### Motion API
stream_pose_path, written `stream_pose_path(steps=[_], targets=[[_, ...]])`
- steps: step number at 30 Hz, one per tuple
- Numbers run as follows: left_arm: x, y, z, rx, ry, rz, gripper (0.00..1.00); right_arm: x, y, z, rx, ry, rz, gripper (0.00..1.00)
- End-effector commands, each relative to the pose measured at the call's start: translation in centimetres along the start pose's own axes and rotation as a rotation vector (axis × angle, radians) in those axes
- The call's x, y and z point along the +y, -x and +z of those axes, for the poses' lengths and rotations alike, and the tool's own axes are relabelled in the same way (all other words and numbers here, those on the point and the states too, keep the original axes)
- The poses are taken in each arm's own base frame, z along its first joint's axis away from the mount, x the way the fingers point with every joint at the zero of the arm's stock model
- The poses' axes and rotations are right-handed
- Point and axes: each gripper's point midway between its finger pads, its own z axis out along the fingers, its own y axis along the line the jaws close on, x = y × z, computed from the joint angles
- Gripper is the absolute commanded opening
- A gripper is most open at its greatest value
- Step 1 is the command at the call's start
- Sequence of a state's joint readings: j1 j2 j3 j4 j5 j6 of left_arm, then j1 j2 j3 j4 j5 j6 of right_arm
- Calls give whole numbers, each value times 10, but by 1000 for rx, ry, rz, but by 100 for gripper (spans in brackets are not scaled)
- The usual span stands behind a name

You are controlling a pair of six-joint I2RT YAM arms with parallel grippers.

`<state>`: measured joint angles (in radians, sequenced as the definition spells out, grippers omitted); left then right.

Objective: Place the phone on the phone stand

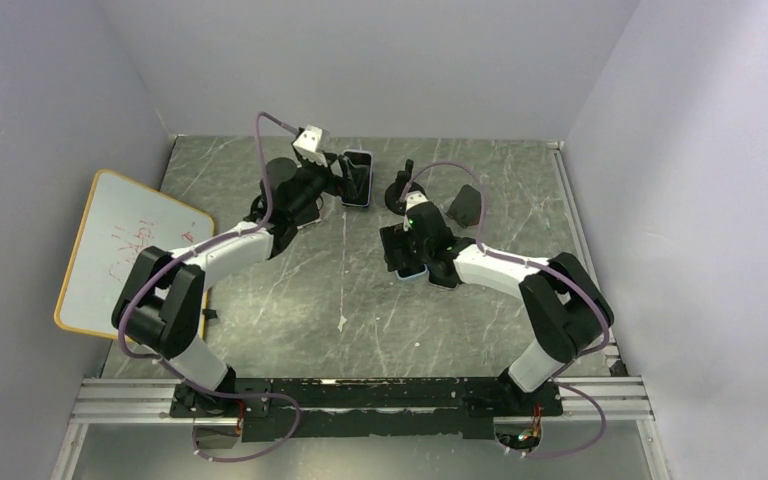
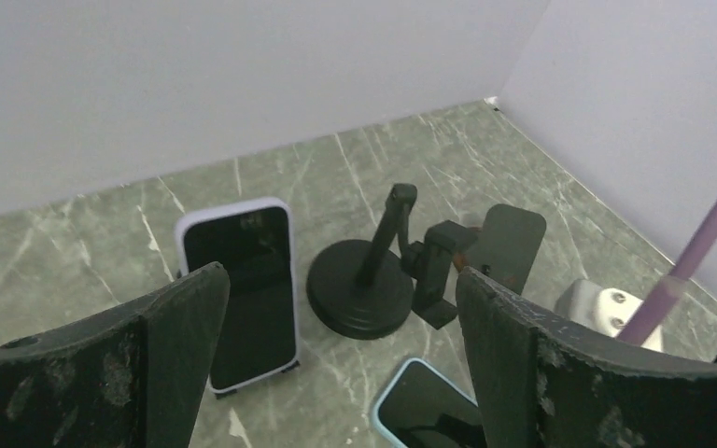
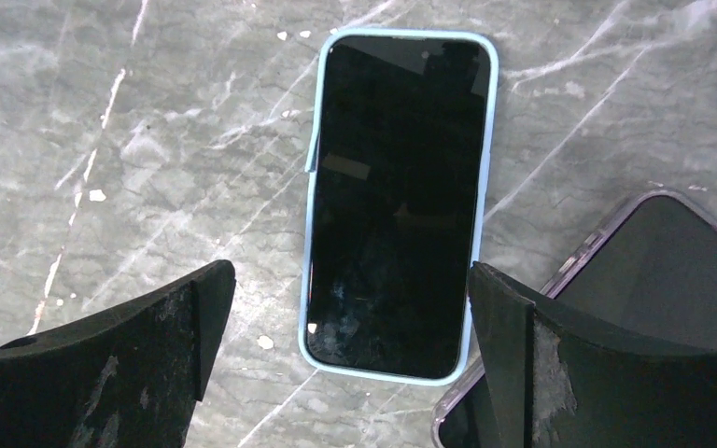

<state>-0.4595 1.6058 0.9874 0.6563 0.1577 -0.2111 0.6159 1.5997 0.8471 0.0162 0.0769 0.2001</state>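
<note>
**Right fingers spread over a flat phone, with another phone crowding it**

The right fingers (image 3: 103, 373) are spread wide and hold nothing. They straddle the blue-cased phone (image 3: 397, 201), which lies flat and screen-up on the worktop (image 3: 149, 140), apart from the phone stand (image 2: 359, 299). A likely snag is the second phone (image 3: 658, 280) close against the blue one's near corner. A finger coming down on that side could land on it, or drag both phones together. The blue phone's thin, flush edges also give little to grip, so a pinch may skid off. The stand's jointed arm and clamp look easy to knock or tip when loaded. The left fingers (image 2: 103, 373), also spread and empty, face the stand and the lilac-cased phone (image 2: 243, 289) propped beside it, so the two arms could clash there.
</note>
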Motion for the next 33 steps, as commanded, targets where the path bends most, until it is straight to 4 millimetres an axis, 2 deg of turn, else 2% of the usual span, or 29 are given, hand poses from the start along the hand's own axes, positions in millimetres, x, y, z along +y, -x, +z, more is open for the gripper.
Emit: stream_pose_path(steps=[1,6,11,15,20,23,27,30,33], targets=[[-4,-12,3,-19,75,-64,95,1,0,8,-21,-12,9,100],[-10,-45,-2,66,97,-129,95,-4,-2,5,-59,-27,20,100],[-10,-88,-11,189,133,-232,93,-5,-13,12,-30,-28,9,100],[-15,-120,-25,266,148,-281,93,-4,-23,16,-9,-22,12,100],[-10,-159,-44,357,222,-314,93,-7,-37,20,18,-33,10,100],[-10,-181,-58,395,236,-349,93,-11,-43,21,33,-51,8,96],[-12,-196,-70,425,244,-370,93,-18,-52,24,62,-92,3,90],[-12,-204,-74,445,251,-374,93,-22,-55,25,65,-127,4,91],[-14,-207,-73,454,241,-380,93,-21,-48,22,39,-129,1,95]])
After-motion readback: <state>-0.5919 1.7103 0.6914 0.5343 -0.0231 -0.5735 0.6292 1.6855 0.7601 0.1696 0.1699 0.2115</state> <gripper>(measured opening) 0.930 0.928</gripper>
